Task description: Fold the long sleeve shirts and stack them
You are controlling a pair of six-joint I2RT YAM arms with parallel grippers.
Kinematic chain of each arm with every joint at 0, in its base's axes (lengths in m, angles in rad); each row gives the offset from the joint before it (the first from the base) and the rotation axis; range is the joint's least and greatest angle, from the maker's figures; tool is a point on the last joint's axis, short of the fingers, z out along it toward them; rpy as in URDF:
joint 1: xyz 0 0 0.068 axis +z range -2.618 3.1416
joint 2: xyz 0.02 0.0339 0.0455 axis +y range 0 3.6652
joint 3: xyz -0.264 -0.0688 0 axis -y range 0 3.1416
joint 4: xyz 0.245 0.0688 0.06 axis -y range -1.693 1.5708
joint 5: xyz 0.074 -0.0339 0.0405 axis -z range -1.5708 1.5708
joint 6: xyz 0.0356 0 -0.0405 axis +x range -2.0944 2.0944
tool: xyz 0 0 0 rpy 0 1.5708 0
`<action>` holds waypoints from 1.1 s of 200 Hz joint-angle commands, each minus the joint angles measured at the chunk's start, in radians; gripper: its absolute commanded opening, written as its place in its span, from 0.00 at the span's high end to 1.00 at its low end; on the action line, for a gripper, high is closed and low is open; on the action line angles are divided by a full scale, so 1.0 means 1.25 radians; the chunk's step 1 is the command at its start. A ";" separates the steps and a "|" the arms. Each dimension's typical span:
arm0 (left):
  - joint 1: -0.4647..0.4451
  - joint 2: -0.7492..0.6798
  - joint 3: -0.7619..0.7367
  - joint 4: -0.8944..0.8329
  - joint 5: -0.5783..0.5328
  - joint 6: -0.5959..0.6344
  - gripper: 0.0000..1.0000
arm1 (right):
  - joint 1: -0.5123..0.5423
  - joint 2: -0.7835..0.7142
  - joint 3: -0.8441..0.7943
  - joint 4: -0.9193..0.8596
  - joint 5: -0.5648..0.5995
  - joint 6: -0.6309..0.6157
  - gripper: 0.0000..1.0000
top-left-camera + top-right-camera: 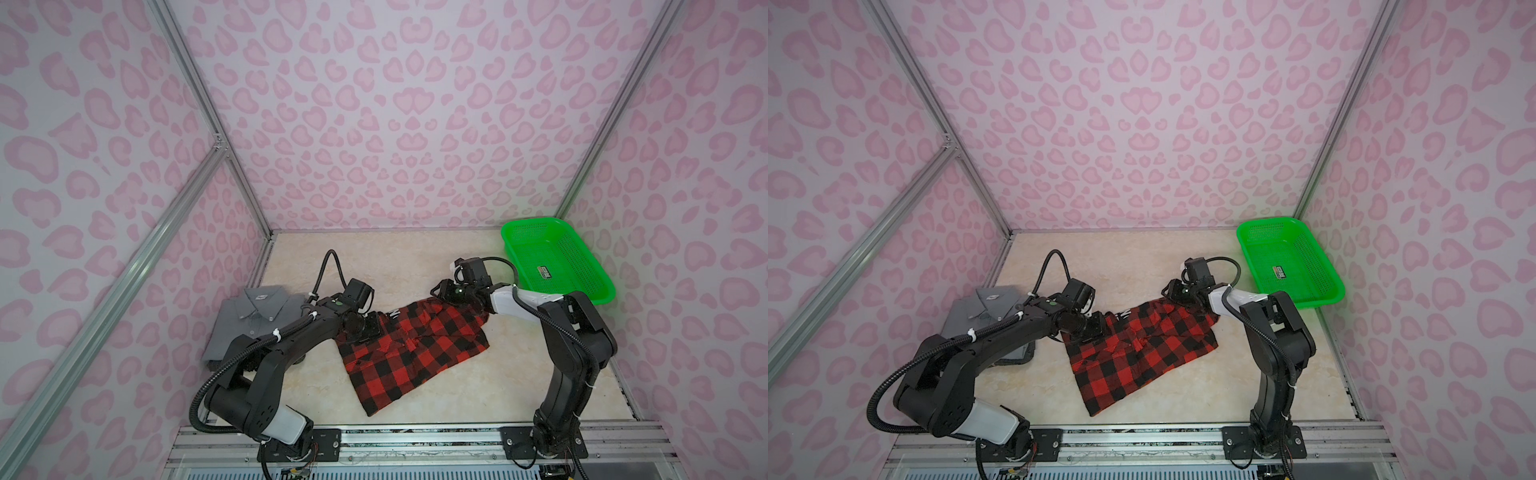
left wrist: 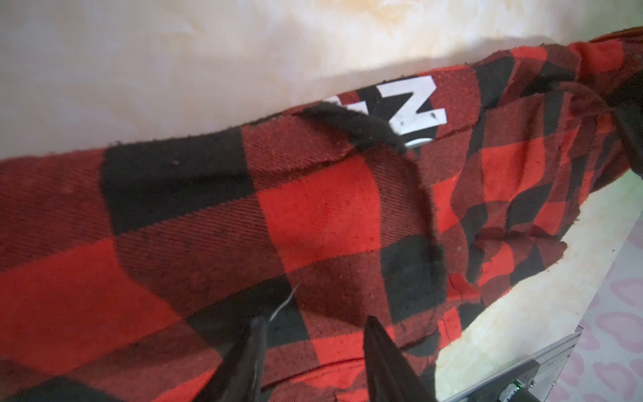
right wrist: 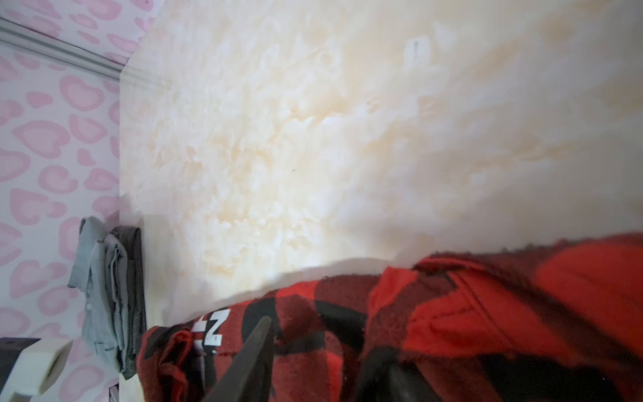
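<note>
**A:** Where is the checked shirt in relation to the grippers?

**B:** The checked shirt [image 1: 415, 345] lies rumpled and partly folded at mid-table [image 1: 415, 257]. The left gripper [image 2: 315, 318] is over its far left edge, near the white-lettered label [image 2: 414, 104]. Its fingers are spread and released, with flat cloth beneath them. The right gripper [image 3: 322, 337] is at the shirt's far right corner.

**A:** Is the right one holding anything?

**B:** Its fingers are apart with cloth bunched around them. No cloth is pinched between them.

**A:** And the grey shirt?

**B:** The grey shirt [image 1: 257, 316] is folded against the left wall with its collar toward the far side, apart from both grippers. The left arm [image 1: 291, 332] covers its right side in both top views. A dark layer shows beneath it, but I cannot identify it.

**A:** Is anything else hidden?

**B:** The gripper bodies hide both sets of fingertips in both top views. The green basket [image 1: 532, 221] sits at the far right, and the right arm overlaps its near corner.
</note>
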 commanded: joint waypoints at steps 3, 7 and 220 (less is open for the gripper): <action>0.000 0.004 -0.002 0.004 -0.009 0.003 0.52 | 0.027 -0.025 -0.019 0.019 0.036 0.053 0.61; 0.000 0.004 -0.003 0.005 -0.009 0.003 0.52 | 0.034 -0.031 -0.025 0.023 0.044 0.061 0.64; -0.015 0.012 -0.002 0.007 -0.010 0.004 0.52 | 0.099 -0.030 0.002 0.059 0.043 0.108 0.70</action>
